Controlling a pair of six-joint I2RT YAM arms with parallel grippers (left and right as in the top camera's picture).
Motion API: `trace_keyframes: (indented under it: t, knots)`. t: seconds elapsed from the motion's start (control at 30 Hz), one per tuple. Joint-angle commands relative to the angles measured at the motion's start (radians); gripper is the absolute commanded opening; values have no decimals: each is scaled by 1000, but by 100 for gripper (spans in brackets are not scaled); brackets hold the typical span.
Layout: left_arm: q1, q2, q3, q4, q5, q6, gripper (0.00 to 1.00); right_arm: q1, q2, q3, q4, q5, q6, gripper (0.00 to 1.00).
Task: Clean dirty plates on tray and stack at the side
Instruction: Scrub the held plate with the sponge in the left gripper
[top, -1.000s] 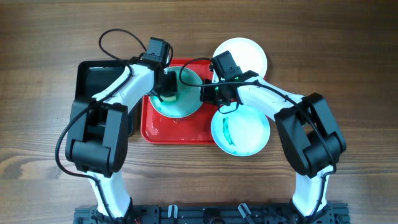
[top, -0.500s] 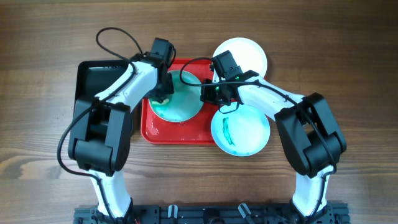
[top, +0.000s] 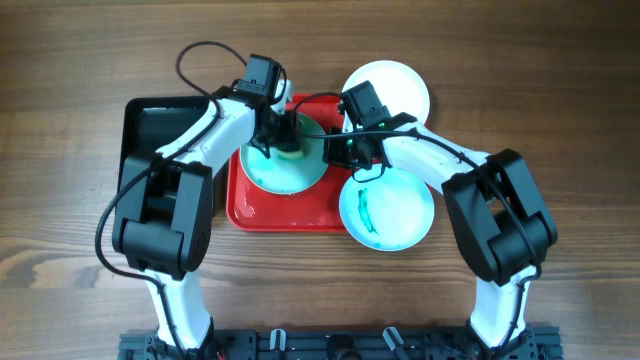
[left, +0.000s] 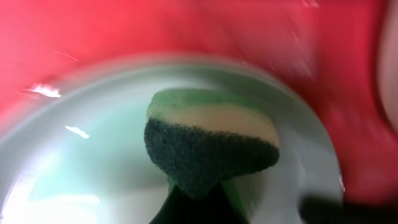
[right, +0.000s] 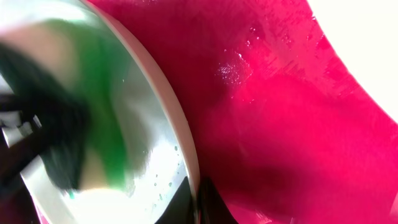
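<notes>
A pale aqua plate lies on the red tray. My left gripper is shut on a green and yellow sponge and presses it on this plate. My right gripper is shut on the plate's right rim, one finger on each side. A second aqua plate with green streaks lies on the right part of the tray. A white plate lies behind it.
A black tray stands left of the red tray, under my left arm. The red tray's floor is wet, with droplets. The white plate's edge shows in the right wrist view. Bare wooden table surrounds everything.
My left gripper has moved the sponge to the right across the aqua plate, towards its far right part. The right gripper has stayed on the rim.
</notes>
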Motion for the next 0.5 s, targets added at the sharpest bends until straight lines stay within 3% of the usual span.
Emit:
trace_keyframes:
  t: [0.0,0.17,0.27,0.37,0.47]
  knots:
    - [14,16,-3,29,-377,-371,4,-5,23,5,-5,8,-19,4]
    - [3,16,-3,-123,-533,-420,4,-5,23,5,-3,7,-25,4]
    - [3,16,-3,-245,-524,-396,4,-5,23,5,-2,5,-25,4]
    - [4,16,-3,-309,-334,-177,4,-5,23,5,-2,0,-26,4]
    - [4,16,-3,-324,-41,80,4,-5,23,5,2,-1,-26,4]
